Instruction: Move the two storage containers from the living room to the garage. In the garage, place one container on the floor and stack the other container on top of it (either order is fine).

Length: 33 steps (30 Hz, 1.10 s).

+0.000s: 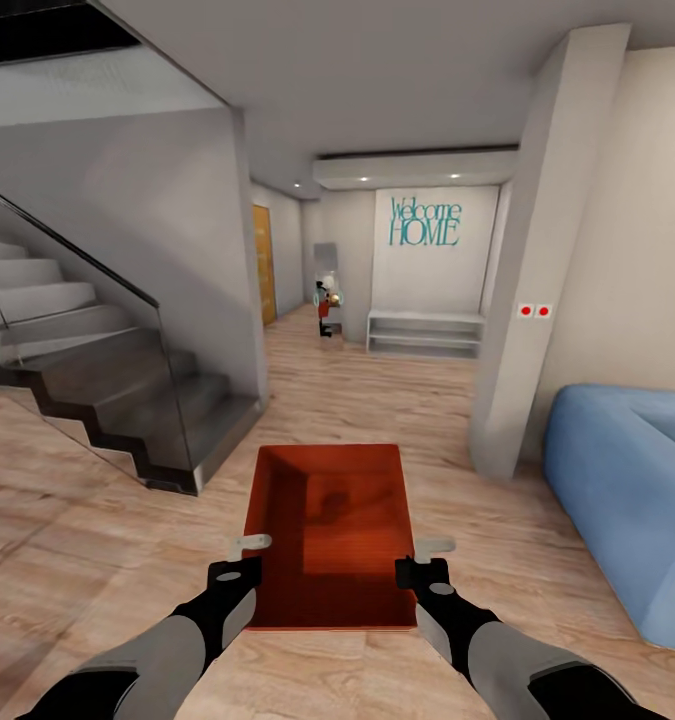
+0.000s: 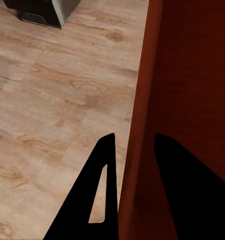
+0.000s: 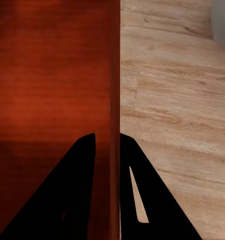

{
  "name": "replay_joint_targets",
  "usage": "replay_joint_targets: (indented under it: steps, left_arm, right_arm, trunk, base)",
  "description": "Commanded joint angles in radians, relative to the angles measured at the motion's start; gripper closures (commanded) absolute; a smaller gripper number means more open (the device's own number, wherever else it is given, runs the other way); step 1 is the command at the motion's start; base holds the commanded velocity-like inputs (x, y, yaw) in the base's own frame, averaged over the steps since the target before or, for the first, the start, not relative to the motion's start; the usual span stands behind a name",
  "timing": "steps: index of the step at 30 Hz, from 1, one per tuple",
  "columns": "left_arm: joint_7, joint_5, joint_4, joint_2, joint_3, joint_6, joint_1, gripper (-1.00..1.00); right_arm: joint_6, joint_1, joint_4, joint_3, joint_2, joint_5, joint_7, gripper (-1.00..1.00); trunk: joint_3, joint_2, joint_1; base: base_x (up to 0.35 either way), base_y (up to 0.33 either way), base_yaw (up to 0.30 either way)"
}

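One orange-red open-top storage container (image 1: 329, 535) hangs in front of me above the light wood-plank floor (image 1: 107, 560), held level by both arms. My left gripper (image 1: 245, 553) is shut on its left wall, one finger inside and one outside, as the left wrist view shows at the wall (image 2: 142, 125) with my left gripper (image 2: 134, 145) astride it. My right gripper (image 1: 424, 555) is shut on the right wall (image 3: 114, 90); in the right wrist view my right gripper (image 3: 108, 137) straddles that wall. The container's smooth inside holds nothing.
A dark staircase (image 1: 97, 380) with a glass rail rises at the left. A white pillar (image 1: 532, 280) and a blue sofa (image 1: 627, 490) stand at the right. Ahead, a hallway leads to a white shelf (image 1: 424, 333), a "Welcome HOME" wall and an orange-wood door (image 1: 263, 262).
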Motion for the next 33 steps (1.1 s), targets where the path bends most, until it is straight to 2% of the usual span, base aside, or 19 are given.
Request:
replay_joint_targets:
  steps: [1,33]
  left_arm:
    - [0.005,0.007,0.003,0.036,0.019,-0.002,0.000,1.00]
    - [0.005,0.007,0.003,0.036,0.018,-0.002,0.000,1.00]
  right_arm:
    - [-0.040,-0.002,-0.002,-0.065,-0.006,-0.004,-0.021,1.00]
    - [-0.039,-0.002,-0.002,-0.065,-0.005,-0.003,-0.021,1.00]
  trunk:
    - [-0.001,-0.001,0.001]
    - [-0.001,-0.001,0.001]
  base:
    - [0.326,0.000,0.000]
    - [0.326,0.000,0.000]
